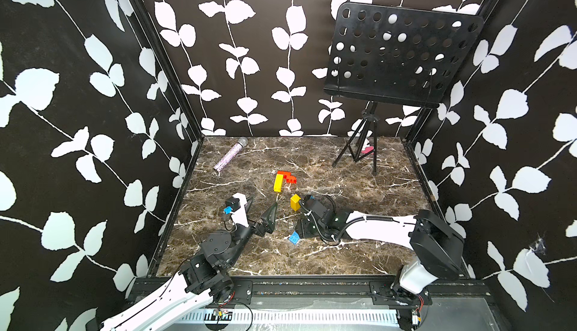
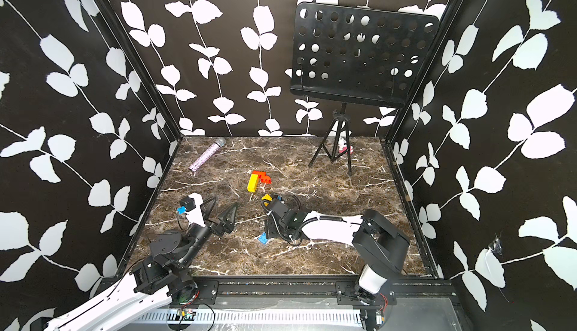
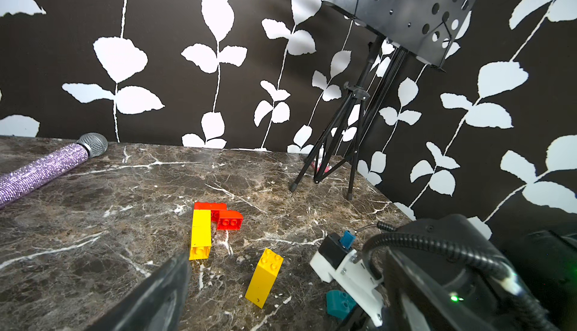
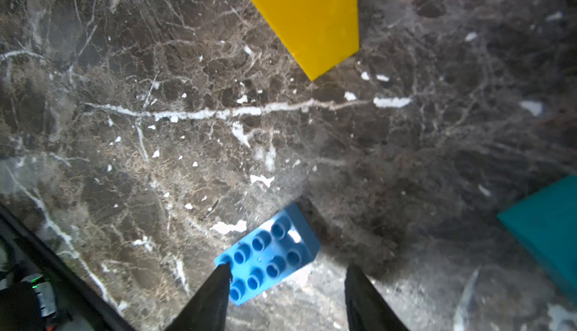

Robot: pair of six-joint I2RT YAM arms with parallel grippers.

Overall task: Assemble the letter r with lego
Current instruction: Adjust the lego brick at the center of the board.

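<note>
Marbled desk (image 1: 359, 195) shows my lego r (image 1: 281, 180) looking half-built (more to add); near it left gripper (image 1: 260, 207) gapes empty, right gripper (image 4: 288, 268) parted over blue brick (image 4: 268, 253).

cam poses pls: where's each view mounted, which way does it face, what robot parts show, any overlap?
Top views: stereo pair high at the front, looking down over the table to the back wall; left arm, right arm, left gripper open.
Left wrist: low, facing the back wall; own finger, right arm.
Right wrist: close above the table, looking down; right gripper open, blue brick between its fingertips.
Shared: both wrist views catch the standing yellow brick and teal brick.
</note>
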